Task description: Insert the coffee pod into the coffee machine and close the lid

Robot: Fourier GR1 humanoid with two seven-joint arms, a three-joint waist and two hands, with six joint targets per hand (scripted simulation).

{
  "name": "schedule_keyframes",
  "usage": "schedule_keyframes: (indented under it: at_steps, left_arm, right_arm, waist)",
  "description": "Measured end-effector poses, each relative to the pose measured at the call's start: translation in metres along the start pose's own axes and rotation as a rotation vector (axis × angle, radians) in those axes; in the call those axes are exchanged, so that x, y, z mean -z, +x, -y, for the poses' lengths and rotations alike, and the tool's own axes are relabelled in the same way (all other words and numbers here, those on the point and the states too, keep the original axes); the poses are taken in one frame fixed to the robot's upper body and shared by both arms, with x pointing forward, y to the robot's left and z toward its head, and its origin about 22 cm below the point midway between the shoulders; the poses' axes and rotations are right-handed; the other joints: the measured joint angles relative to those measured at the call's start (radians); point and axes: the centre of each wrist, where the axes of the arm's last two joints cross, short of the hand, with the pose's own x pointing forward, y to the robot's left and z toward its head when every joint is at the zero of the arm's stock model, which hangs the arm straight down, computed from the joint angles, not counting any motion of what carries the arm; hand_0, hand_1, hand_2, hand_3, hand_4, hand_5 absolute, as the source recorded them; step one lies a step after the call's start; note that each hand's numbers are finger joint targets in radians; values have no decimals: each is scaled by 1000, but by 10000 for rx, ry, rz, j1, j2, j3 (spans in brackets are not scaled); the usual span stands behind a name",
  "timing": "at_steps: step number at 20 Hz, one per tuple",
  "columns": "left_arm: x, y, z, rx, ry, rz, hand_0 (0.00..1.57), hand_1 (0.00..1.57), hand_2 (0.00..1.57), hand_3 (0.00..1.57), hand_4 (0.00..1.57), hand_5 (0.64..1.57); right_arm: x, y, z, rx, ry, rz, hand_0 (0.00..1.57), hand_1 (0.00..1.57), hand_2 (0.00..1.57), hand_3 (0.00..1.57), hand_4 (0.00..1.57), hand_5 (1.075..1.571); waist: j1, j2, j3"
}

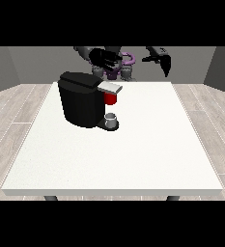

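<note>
My black, boxy coffee machine [81, 99] stands upright on the white surface [133, 154], at its far left part. Its grey lid [110, 87] juts out to the right. A small grey cup sits on the machine's base.

My hands [105, 58] are black. Coffee machine [80, 99]: black w/ grey lid [110, 87], red thing at the machine [110, 98]. Grey thing [111, 118] at its base. Table [133, 144]: plain white.
</note>
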Motion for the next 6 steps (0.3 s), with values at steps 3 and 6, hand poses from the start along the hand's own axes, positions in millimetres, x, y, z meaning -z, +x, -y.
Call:
schedule_keyframes:
  at_steps: [3, 6]
  left_arm:
    - [-9, -11, 5, -81, 46, -144, 0, 0, 0, 0, 192, 1571]
    - [-15, -19, -3, -201, 247, -304, 0, 0, 0, 0, 192, 1571]
  right_arm:
    - [-20, -18, -14, 679, 235, 76, 0, 0, 0, 0, 286, 1571]
    - [-46, -38, -28, 1488, 53, -67, 0, 0, 0, 0, 157, 1571]
  waist:
    - [-218, -396, -1]
    - [-500, -755, -1]
